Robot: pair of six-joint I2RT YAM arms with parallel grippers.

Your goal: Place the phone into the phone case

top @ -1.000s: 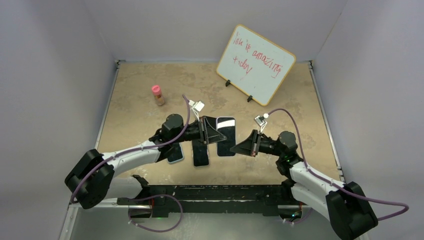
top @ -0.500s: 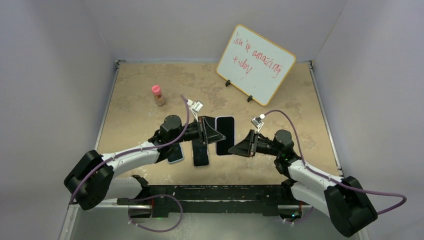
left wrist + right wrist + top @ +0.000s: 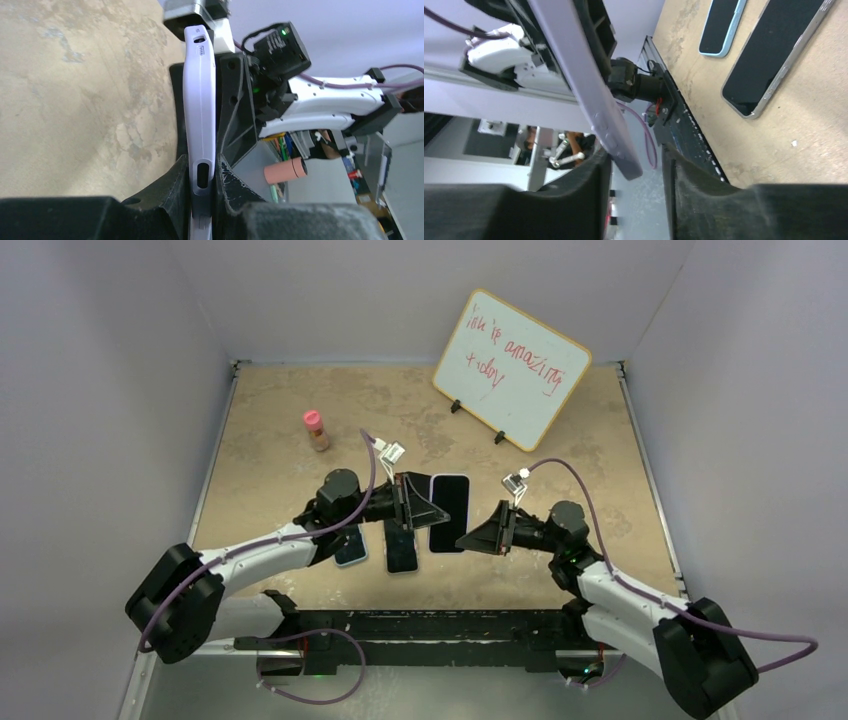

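Left gripper (image 3: 202,175) is clamped on the phone case (image 3: 199,100), held aloft. Right gripper (image 3: 636,162) straddles its far corner, fingers spread. Phone (image 3: 774,55) lies flat beneath the left gripper, top end hidden from above.

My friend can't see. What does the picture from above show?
Two robot arms meet over a tan table: the left gripper clamps a phone case, the right gripper at its other edge. Two phones lie flat beside them; a pink-capped bottle and whiteboard stand behind.
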